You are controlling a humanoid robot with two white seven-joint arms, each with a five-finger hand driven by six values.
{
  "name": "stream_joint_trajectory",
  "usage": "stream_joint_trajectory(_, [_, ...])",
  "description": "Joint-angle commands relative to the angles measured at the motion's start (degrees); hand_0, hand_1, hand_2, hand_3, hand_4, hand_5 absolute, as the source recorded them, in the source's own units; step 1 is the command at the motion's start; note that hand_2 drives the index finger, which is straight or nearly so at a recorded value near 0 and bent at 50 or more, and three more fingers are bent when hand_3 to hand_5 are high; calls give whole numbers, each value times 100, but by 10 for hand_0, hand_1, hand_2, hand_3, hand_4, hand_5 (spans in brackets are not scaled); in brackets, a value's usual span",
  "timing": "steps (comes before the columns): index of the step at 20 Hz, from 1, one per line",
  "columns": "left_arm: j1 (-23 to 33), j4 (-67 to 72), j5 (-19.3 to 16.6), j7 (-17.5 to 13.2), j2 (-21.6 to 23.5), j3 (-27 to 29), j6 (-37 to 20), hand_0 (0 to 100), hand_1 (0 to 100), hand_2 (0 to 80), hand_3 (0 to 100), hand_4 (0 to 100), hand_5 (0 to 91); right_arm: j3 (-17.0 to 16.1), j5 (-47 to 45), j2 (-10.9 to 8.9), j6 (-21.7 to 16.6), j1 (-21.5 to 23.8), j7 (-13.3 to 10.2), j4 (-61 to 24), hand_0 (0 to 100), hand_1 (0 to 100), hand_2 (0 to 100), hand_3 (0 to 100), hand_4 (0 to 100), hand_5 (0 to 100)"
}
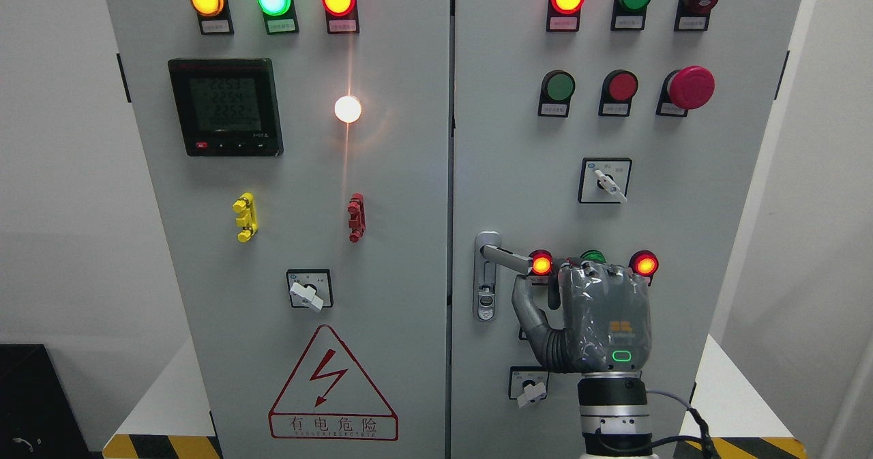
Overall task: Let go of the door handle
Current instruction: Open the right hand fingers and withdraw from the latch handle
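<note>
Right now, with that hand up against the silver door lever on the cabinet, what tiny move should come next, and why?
Probably uncurl the fingers and ease the right hand back from the door handle. The fingers seem curled to the right of the lever's free end with the thumb beneath, and the right cabinet door looks closed, so letting go appears to be what is left.

Even, bright, diffuse light fills the scene, and shadows on the grey cabinet [382,193] are soft. The white indicator lamp [348,109] blooms with a vertical flare streak. Lit pilot lamps overexpose to yellow centres. Focus is sharp; the cabinet edges splay, perhaps from wide-angle distortion.
</note>
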Motion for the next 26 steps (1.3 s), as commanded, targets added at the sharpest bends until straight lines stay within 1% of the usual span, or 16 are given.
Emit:
stream_joint_trajectory(1, [44,0,0,0,0,0,18,120,556,0,0,0,0,4,-87,-152,9,112,-15,-129,542,338,792,1000,967,1000])
stream_joint_trajectory(3, [53,0,0,0,0,0,18,120,556,0,0,0,0,4,-96,-196,0,174,-59,-190,535,334,771,1000,947,998])
stream_joint_trajectory(7, [53,0,0,0,0,0,9,120,556,0,0,0,0,4,-105,-380,-8,349,-68,-375,531,323,675,1000,881,922])
stream_joint_trajectory(8, [44,0,0,0,0,0,9,120,556,0,0,0,0,4,-105,-424,-8,402,-68,-427,530,322,631,891,845,856])
stream_joint_trajectory(9, [53,0,0,0,0,0,9,120,556,0,0,0,0,4,-114,-468,-8,455,-68,-471,529,321,614,877,828,837])
stream_joint_trajectory(10, [53,0,0,0,0,0,9,120,556,0,0,0,0,4,-192,-512,-8,516,-68,-524,527,320,583,825,796,784])
stream_joint_trajectory(11, [44,0,0,0,0,0,18,120,556,0,0,0,0,4,-324,-591,-17,578,-68,-603,527,315,525,742,730,712])
stream_joint_trajectory(12, [53,0,0,0,0,0,18,120,556,0,0,0,0,4,-438,-678,-17,657,-59,-682,526,315,519,740,727,706])
stream_joint_trajectory(14, [53,0,0,0,0,0,9,120,556,0,0,0,0,-5,-509,-863,-52,797,-68,-805,526,297,431,649,656,633])
stream_joint_trajectory(15, [44,0,0,0,0,0,9,120,556,0,0,0,0,-14,-527,-916,-113,868,-68,-849,526,295,417,632,642,613])
stream_joint_trajectory(16, [53,0,0,0,0,0,18,120,556,0,0,0,0,-40,-544,-986,-201,921,-76,-902,529,284,378,587,609,574])
stream_joint_trajectory(18, [53,0,0,0,0,0,9,120,556,0,0,0,0,-163,-711,-1127,-333,1061,-155,-990,532,269,331,522,554,509])
stream_joint_trajectory(20, [44,0,0,0,0,0,9,120,556,0,0,0,0,-259,-817,-1233,-482,1175,-173,-1104,532,261,297,470,516,483])
stream_joint_trajectory(22, [53,0,0,0,0,0,9,120,556,0,0,0,0,-444,-904,-1347,-675,1307,-182,-1175,530,254,233,391,427,408])
stream_joint_trajectory(25, [53,0,0,0,0,0,9,120,556,0,0,0,0,-725,-1063,-1400,-1053,1422,-287,-1201,534,228,151,269,293,269])
stream_joint_trajectory(26, [44,0,0,0,0,0,18,120,556,0,0,0,0,-813,-1098,-1400,-1167,1457,-322,-1210,535,220,133,243,265,244])
